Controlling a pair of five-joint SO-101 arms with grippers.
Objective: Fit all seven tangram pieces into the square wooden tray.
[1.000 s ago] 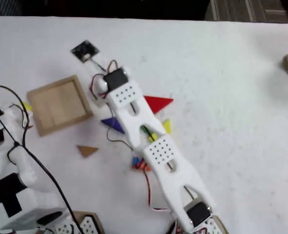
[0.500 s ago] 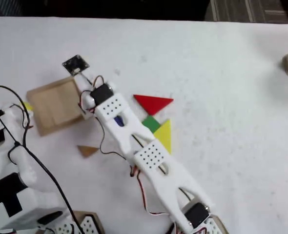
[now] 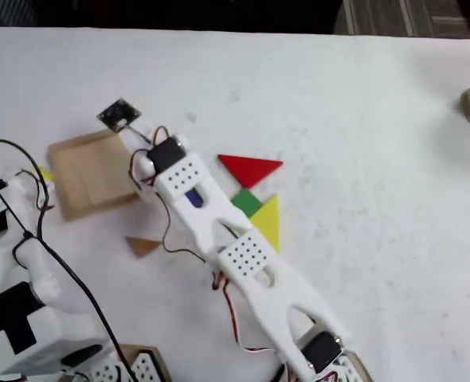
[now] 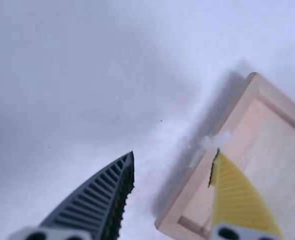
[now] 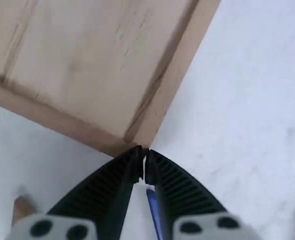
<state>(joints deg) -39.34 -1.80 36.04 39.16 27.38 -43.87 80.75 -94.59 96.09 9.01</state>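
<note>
Square wooden tray [image 3: 88, 171] sitting near the counter's [image 3: 362, 103] left edge, turned slightly askew. Right arm [image 3: 183, 171] stretching diagonally from the near edge to the tray's near-right corner. The right gripper [image 5: 143, 152] is hanging over that corner, jaws clenched tip to tip, nothing visibly gripped.

Blue piece [image 3: 193, 196] lying on the counter under this arm, showing through a slot in it. Red triangle [image 3: 251, 169], green square [image 3: 247, 202] and yellow triangle [image 3: 268, 221] clustering just beside the arm toward mid-counter; green touching yellow, red just beside green. Brown triangle [image 3: 143, 245] lying alone between the tray and the near edge.

Left gripper [image 4: 173, 154] hanging at the tray's left side, jaws released wide, the yellow one overhanging a tray corner.
</note>
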